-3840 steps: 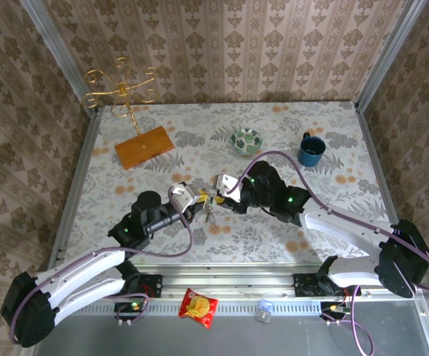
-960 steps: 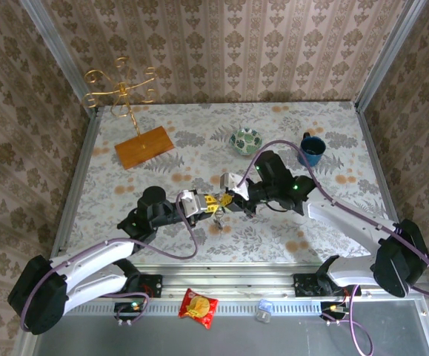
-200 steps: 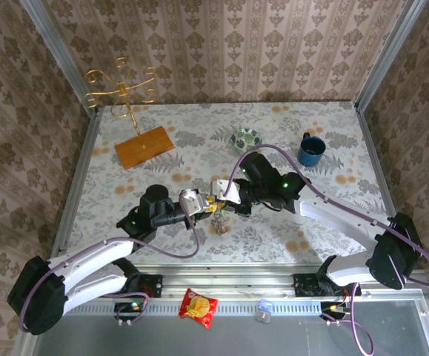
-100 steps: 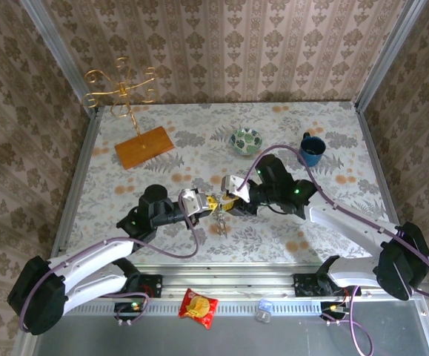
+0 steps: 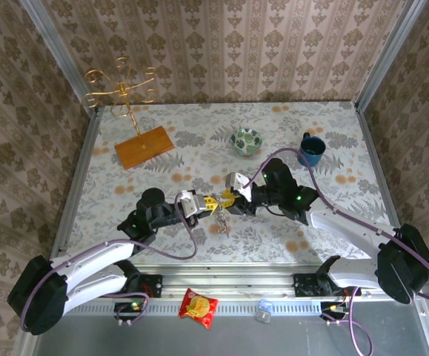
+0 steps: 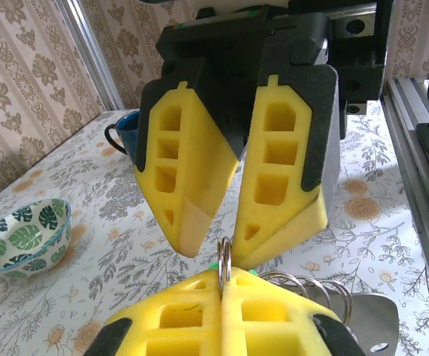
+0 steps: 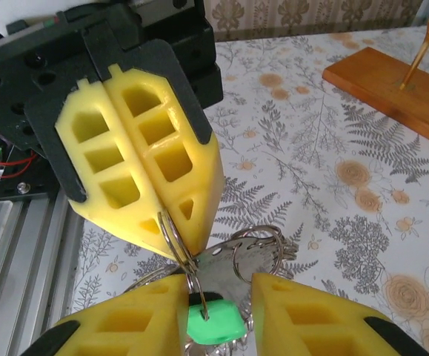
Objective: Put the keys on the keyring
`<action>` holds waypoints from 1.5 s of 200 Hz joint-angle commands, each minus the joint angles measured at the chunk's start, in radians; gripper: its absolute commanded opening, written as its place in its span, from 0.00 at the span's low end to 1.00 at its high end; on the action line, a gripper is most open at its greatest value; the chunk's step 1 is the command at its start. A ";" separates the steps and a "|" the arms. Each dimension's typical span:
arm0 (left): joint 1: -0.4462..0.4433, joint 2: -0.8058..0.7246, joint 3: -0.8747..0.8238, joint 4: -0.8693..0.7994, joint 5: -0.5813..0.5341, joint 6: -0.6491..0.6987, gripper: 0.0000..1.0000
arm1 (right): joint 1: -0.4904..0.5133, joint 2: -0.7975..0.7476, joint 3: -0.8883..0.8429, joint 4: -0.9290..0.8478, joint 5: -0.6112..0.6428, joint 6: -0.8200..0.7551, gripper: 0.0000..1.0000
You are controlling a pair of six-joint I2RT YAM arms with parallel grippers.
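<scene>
My left gripper [image 5: 210, 202] [image 6: 223, 279] is shut on the keyring [image 6: 224, 261], a thin metal split ring [image 7: 171, 228] standing on edge between its yellow fingertips. More rings and a flat metal tag [image 7: 262, 252] hang from it. The green-headed key [image 7: 215, 320] dangles from a ring through its hole, low between the fingers of my right gripper [image 7: 218, 285] [image 5: 228, 199]. That gripper is open and faces the left one tip to tip. A black sliver tops the green head; I cannot tell if it is the other key. The bunch [image 5: 220, 220] hangs above the table.
A patterned bowl [image 5: 246, 140] [image 6: 20, 236] and a blue mug [image 5: 311, 150] stand behind the grippers. The gold wire stand on its wooden base [image 5: 143, 147] [image 7: 396, 89] is at the back left. A snack packet [image 5: 198, 306] lies on the near rail.
My right gripper has opened and drawn back slightly to the right, leaving the ring in the left gripper. The left gripper has stayed shut but moved a little.
</scene>
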 commanded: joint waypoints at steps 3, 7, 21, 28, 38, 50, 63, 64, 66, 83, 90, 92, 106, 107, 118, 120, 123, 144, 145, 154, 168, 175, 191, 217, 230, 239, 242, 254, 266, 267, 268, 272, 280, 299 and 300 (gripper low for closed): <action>0.008 -0.008 -0.010 0.066 0.035 -0.021 0.00 | -0.004 -0.005 0.002 0.033 -0.059 0.009 0.29; 0.008 -0.009 -0.010 0.066 0.038 -0.021 0.00 | -0.004 0.000 0.004 0.032 -0.064 0.009 0.28; 0.007 -0.009 -0.012 0.066 0.040 -0.021 0.00 | -0.004 0.011 0.015 0.025 -0.083 0.008 0.27; 0.007 -0.009 -0.012 0.066 0.040 -0.023 0.00 | -0.004 0.018 0.021 0.021 -0.090 0.006 0.27; 0.007 -0.008 -0.011 0.068 0.041 -0.024 0.00 | -0.004 0.026 0.027 0.019 -0.095 0.004 0.25; 0.007 -0.006 -0.012 0.071 0.046 -0.026 0.00 | -0.003 0.034 0.034 0.019 -0.107 -0.002 0.23; 0.007 -0.003 -0.011 0.072 0.050 -0.028 0.00 | -0.004 0.043 0.039 0.024 -0.124 -0.003 0.19; 0.007 -0.003 -0.011 0.072 0.050 -0.028 0.00 | -0.004 0.044 0.040 0.023 -0.125 -0.003 0.18; 0.007 -0.003 -0.011 0.071 0.051 -0.028 0.00 | -0.003 0.045 0.041 0.024 -0.128 -0.005 0.18; 0.008 0.000 -0.010 0.073 0.051 -0.028 0.00 | -0.003 0.054 0.049 0.013 -0.143 -0.017 0.10; 0.008 0.000 -0.010 0.071 0.051 -0.027 0.00 | -0.004 0.054 0.051 0.008 -0.144 -0.023 0.06; 0.008 0.001 -0.010 0.071 0.051 -0.028 0.00 | -0.005 0.055 0.051 0.008 -0.144 -0.024 0.05; 0.008 0.004 -0.010 0.065 0.044 -0.026 0.00 | -0.004 0.054 0.053 0.000 -0.148 -0.037 0.00; 0.008 0.004 -0.010 0.064 0.044 -0.026 0.00 | -0.004 0.053 0.053 -0.002 -0.148 -0.039 0.00; 0.008 0.003 -0.009 0.056 0.027 -0.028 0.07 | -0.005 0.052 0.061 -0.026 -0.146 -0.054 0.00; 0.008 0.003 -0.009 0.053 0.024 -0.026 0.08 | -0.004 0.051 0.063 -0.031 -0.145 -0.057 0.00; 0.008 0.002 -0.007 0.047 0.019 -0.025 0.09 | -0.004 0.052 0.068 -0.043 -0.143 -0.062 0.00; 0.008 0.001 0.027 -0.034 -0.002 -0.001 0.19 | -0.003 0.056 0.107 -0.144 -0.124 -0.107 0.00; 0.008 0.002 0.029 -0.038 -0.003 0.001 0.19 | -0.003 0.056 0.110 -0.150 -0.122 -0.109 0.00; 0.008 0.003 0.041 -0.063 -0.007 0.013 0.23 | -0.004 0.061 0.131 -0.198 -0.109 -0.132 0.00; 0.009 0.003 0.063 -0.109 -0.021 0.031 0.25 | 0.000 0.065 0.162 -0.266 -0.085 -0.168 0.00; 0.009 0.003 0.073 -0.136 -0.024 0.044 0.25 | 0.003 0.068 0.178 -0.299 -0.069 -0.190 0.00; 0.009 0.004 0.093 -0.183 -0.029 0.065 0.25 | 0.016 0.076 0.214 -0.378 -0.025 -0.240 0.00; 0.009 0.003 0.105 -0.201 -0.019 0.074 0.24 | 0.040 0.100 0.272 -0.478 0.032 -0.307 0.00; 0.008 0.007 0.112 -0.211 -0.014 0.077 0.23 | 0.052 0.111 0.293 -0.502 0.045 -0.324 0.00; 0.008 0.011 0.119 -0.219 -0.008 0.082 0.20 | 0.060 0.117 0.307 -0.510 0.046 -0.331 0.00; 0.008 0.013 0.120 -0.222 -0.005 0.083 0.19 | 0.061 0.119 0.310 -0.512 0.045 -0.332 0.00; 0.008 0.019 0.129 -0.238 0.001 0.091 0.14 | 0.070 0.123 0.323 -0.515 0.043 -0.334 0.00; 0.008 0.023 0.137 -0.257 0.002 0.100 0.07 | 0.070 0.120 0.323 -0.511 0.035 -0.328 0.00; 0.008 0.023 0.138 -0.258 0.002 0.101 0.06 | 0.069 0.120 0.323 -0.509 0.035 -0.326 0.00; 0.008 0.023 0.138 -0.260 0.002 0.102 0.06 | 0.069 0.119 0.323 -0.509 0.035 -0.326 0.00; 0.008 0.024 0.140 -0.266 0.004 0.104 0.03 | 0.070 0.117 0.321 -0.504 0.036 -0.323 0.00; 0.008 0.023 0.140 -0.271 0.005 0.106 0.00 | 0.069 0.108 0.310 -0.493 0.046 -0.315 0.00; 0.008 0.017 0.133 -0.265 0.004 0.107 0.00 | 0.064 0.086 0.271 -0.460 0.085 -0.287 0.14; 0.008 0.016 0.132 -0.264 0.005 0.107 0.00 | 0.064 0.085 0.268 -0.458 0.087 -0.286 0.15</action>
